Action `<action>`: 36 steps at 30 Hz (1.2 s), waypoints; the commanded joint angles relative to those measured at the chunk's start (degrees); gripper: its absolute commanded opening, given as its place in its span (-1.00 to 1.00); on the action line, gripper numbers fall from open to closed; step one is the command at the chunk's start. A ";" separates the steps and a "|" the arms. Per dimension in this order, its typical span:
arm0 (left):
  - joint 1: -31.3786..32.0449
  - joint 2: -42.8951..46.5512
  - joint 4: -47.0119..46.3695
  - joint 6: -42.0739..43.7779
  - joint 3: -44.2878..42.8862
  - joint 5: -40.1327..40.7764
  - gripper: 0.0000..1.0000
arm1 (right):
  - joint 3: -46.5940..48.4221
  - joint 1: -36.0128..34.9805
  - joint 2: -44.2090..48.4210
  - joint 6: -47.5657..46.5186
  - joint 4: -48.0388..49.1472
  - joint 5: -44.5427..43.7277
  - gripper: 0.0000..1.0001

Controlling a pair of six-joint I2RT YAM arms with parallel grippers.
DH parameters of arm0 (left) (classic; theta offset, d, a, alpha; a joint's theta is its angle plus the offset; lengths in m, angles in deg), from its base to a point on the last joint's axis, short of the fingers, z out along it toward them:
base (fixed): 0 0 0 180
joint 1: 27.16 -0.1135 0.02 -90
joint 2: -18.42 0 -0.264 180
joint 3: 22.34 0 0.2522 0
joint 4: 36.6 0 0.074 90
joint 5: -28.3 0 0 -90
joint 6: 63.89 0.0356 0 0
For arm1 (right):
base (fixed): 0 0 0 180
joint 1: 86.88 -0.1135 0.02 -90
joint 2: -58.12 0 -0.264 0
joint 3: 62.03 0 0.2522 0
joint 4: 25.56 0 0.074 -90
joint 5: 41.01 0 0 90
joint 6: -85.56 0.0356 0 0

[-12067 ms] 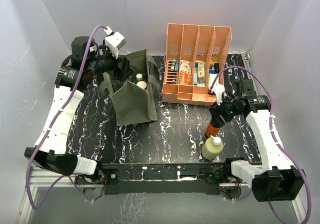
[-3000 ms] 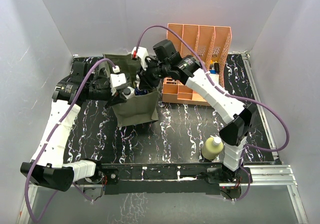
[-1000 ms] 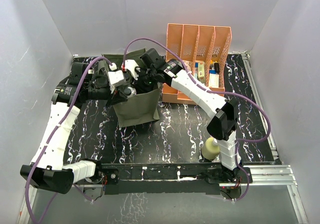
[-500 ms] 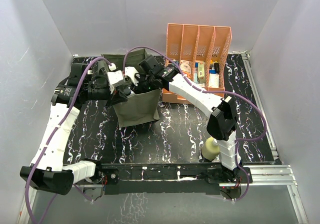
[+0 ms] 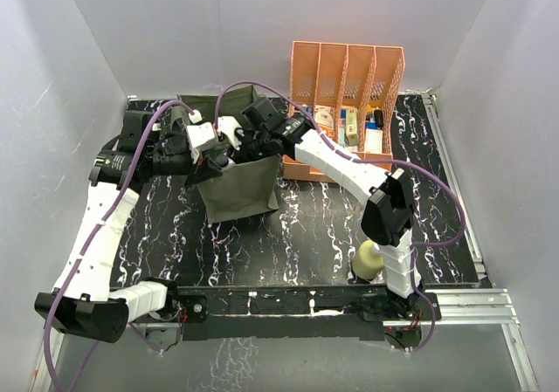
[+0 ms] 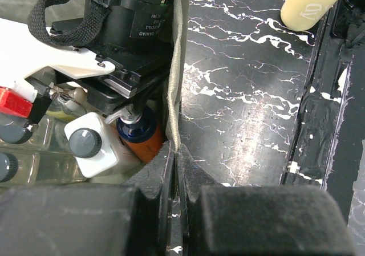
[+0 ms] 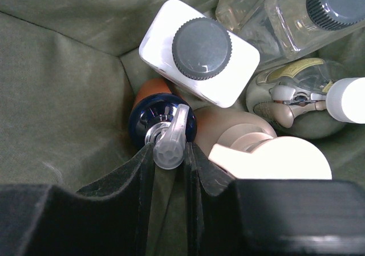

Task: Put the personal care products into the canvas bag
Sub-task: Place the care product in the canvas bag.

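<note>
The olive canvas bag stands open at the table's left middle. My left gripper is shut on its front rim, holding the mouth open. Inside the bag, my right gripper is shut on the clear pump nozzle of the small orange-blue bottle, which stands upright among the others. Beside it are the white grey-capped bottle, clear glass bottles and the beige bottle. The pale yellow bottle stands on the table near the right arm's base.
The peach slotted organiser with small boxes and tubes stands at the back right, close to the bag. The right arm reaches across the table's middle into the bag. Grey walls enclose the table.
The right gripper has sunk slightly deeper into the bag with the orange-blue bottle. The left gripper keeps its hold on the rim.
</note>
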 commanded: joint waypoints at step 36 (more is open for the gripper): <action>0.00 3.41 0.24 4.63 1.39 -7.49 -1.00 | 13.71 -0.19 8.98 6.22 4.07 -4.75 0.40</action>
